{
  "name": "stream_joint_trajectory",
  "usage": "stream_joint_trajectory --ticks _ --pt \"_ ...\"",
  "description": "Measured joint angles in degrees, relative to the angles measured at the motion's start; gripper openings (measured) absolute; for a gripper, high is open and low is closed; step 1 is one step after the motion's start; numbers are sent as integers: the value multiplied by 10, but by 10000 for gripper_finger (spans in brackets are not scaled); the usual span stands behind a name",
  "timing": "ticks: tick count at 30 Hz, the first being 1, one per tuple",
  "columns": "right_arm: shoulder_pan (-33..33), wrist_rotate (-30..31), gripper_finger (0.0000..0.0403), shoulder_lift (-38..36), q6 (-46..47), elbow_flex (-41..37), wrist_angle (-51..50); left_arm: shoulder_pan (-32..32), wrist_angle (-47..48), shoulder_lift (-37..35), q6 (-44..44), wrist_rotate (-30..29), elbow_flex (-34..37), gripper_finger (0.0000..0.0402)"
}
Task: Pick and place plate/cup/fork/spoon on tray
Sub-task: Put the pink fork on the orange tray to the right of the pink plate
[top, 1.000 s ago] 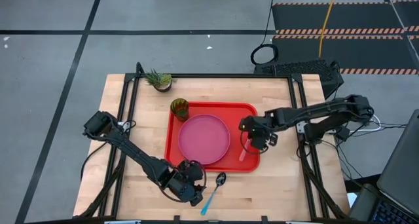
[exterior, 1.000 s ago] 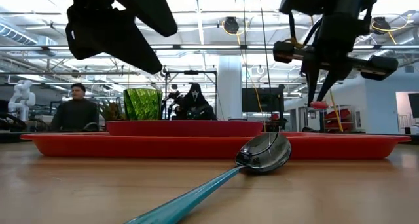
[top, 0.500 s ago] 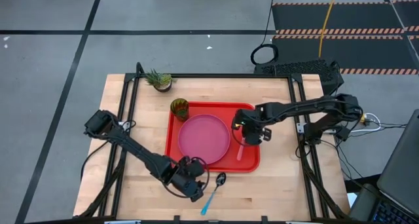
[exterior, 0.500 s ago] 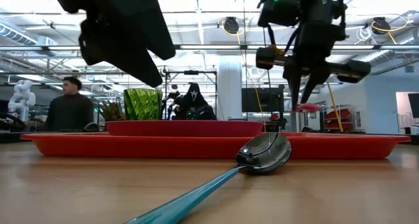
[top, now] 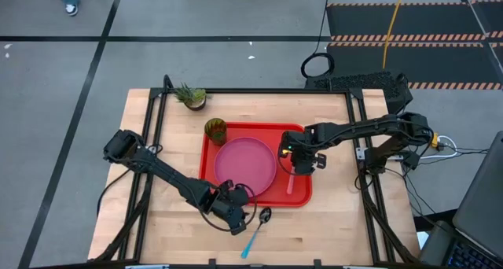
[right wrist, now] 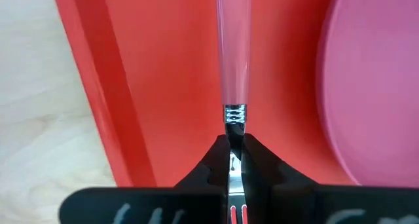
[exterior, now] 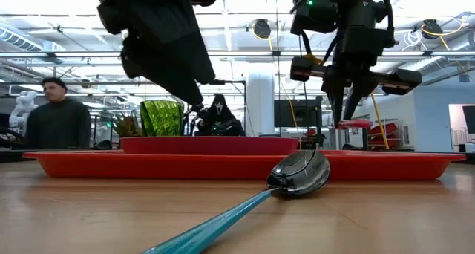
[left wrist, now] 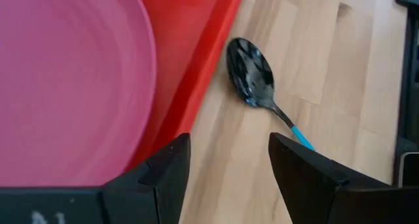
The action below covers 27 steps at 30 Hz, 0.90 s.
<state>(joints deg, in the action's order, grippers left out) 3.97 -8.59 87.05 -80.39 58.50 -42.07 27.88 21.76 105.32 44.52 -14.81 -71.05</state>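
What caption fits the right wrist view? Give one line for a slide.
Right pincer shut on the fork, pink handle over the red tray beside the plate.

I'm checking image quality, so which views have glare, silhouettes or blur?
Low view: bright ceiling lights backlight both arms into silhouettes; the dark metal spoon with the light blue handle mirrors them, handle blurring close up. Left wrist view: soft throughout. High view: even light, no glare.

Overhead looking down, table-level looking across, wrists close, all sharing the tray (top: 302,197).

Plate (top: 245,163) on tray (top: 301,197); spoon (top: 257,229) just beside tray.
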Motion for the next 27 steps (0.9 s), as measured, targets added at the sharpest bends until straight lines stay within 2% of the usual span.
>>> stream_joint_trajectory --ticks 7,14,19,27 --pt "5 12 4 18 -20 5 31 -23 15 0 -61 20 0 209" --pt "6 13 4 103 -33 74 -8 -28 48 0 -68 38 0 209" --pt "11 13 4 123 -33 107 -14 -20 52 0 -67 37 0 209" --pt "20 28 4 138 -49 110 -25 -20 52 0 -83 17 0 209"
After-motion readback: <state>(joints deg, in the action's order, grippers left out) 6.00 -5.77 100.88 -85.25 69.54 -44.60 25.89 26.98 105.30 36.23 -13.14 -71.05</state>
